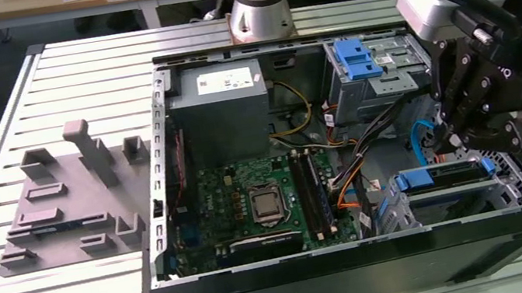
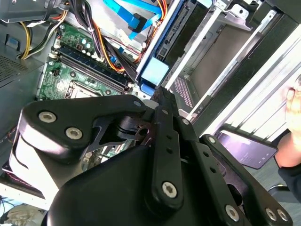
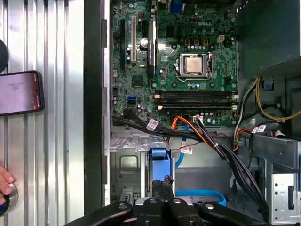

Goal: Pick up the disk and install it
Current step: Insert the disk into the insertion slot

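The disk (image 1: 444,174), silver in a blue carrier, lies in the drive cage at the front corner of the open computer case (image 1: 161,209), on the exterior view's right. Its blue end shows in both wrist views (image 2: 153,70) (image 3: 159,153). My gripper (image 1: 458,145) hangs just above the disk. The fingers (image 3: 157,184) stand together at the disk's blue end, and nothing shows between them. In the second wrist view the gripper (image 2: 162,94) points down at the carrier.
The grey power-supply box (image 1: 221,94) and a blue latch on a metal cage (image 1: 363,59) fill the case's far side. The motherboard (image 1: 258,194) and orange and black cables (image 3: 202,136) lie beside the cage. A grey fixture (image 1: 70,200) sits outside. A phone (image 3: 19,92) and a hand (image 3: 4,181) rest nearby.
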Controlling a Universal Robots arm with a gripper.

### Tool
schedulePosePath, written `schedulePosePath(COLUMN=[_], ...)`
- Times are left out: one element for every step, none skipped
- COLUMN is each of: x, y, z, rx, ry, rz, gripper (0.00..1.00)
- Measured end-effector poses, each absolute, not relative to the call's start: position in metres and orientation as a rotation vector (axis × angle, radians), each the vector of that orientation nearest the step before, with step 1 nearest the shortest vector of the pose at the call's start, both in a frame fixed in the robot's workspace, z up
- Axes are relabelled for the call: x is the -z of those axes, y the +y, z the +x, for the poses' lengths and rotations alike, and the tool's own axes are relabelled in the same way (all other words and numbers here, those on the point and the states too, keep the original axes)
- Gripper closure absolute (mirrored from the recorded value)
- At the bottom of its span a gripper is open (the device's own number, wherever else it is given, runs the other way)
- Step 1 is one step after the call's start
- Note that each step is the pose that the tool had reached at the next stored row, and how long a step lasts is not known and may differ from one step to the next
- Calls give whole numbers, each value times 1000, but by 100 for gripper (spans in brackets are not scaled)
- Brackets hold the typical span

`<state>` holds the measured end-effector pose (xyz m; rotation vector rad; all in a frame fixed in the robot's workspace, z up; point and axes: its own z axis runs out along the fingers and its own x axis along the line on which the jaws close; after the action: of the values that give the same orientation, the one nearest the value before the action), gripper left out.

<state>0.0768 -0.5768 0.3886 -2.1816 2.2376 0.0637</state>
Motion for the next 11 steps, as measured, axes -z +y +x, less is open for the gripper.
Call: schedulePosePath(x=[-388, -388, -388, -387, -387, -386, -386, -385, -385, -384, -384], y=[-577, -577, -577, -577, -577, -577, -577, -577, -577, -577, -577], z=[77, 77, 77, 77, 77, 77, 77, 77, 77, 77, 77], rx=[-64, -64, -64, -64, -64, -64, -64, -64, -64, -64, -64], ry=[2238, 2238, 2238, 2238, 2238, 2238, 2238, 2238, 2238, 2238, 2238], rz=[-2182, -2182, -2182, -2182, -2182, -2182, -2182, -2182, -2182, -2182, -2182], gripper=[89, 89, 89, 89, 89, 89, 89, 89, 89, 89, 89])
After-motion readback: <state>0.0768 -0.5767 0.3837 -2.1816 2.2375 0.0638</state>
